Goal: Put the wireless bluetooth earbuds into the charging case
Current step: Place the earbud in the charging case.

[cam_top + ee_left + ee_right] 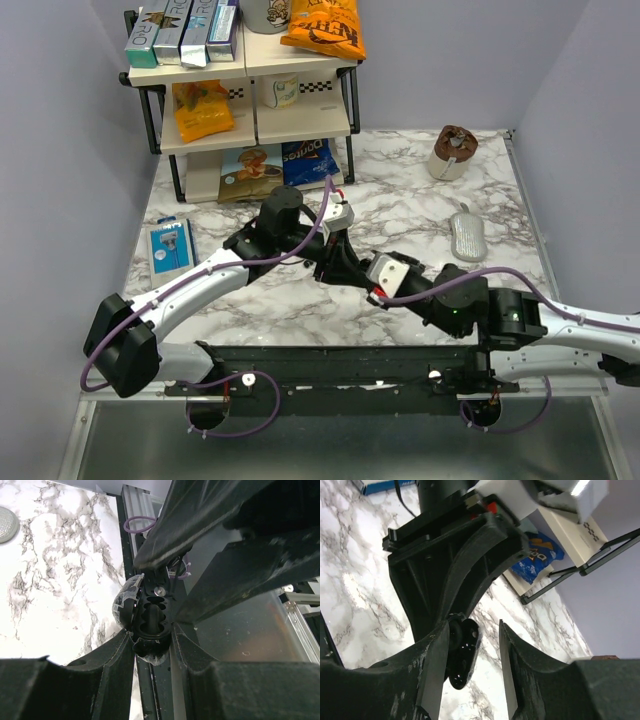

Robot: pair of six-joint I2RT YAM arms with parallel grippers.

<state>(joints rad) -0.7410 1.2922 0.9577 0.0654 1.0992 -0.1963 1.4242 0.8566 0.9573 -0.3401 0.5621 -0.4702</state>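
Charging case [150,617] gripped by left end effector [152,636]; Doritos bag [305,162] beyond.

A: How many limbs does the rig show?
B: Two: left arm [190,285], right arm [545,322]. One case [147,615].
A: The rack [349,100]?
B: One, with four boxes [185,32] (tightly packed, roughly counted), two mugs [283,92], four bags [322,25].
A: The table [400,210]?
B: One blue pack [170,247], one grey pad [467,235], one cup [453,152].

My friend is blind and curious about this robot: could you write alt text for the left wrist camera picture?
A small black charging case, its lid hinged open, is pinched between the two dark fingers of the left tool, with a white marble table behind. The right tool reaches in from the upper right, its fingers apart.
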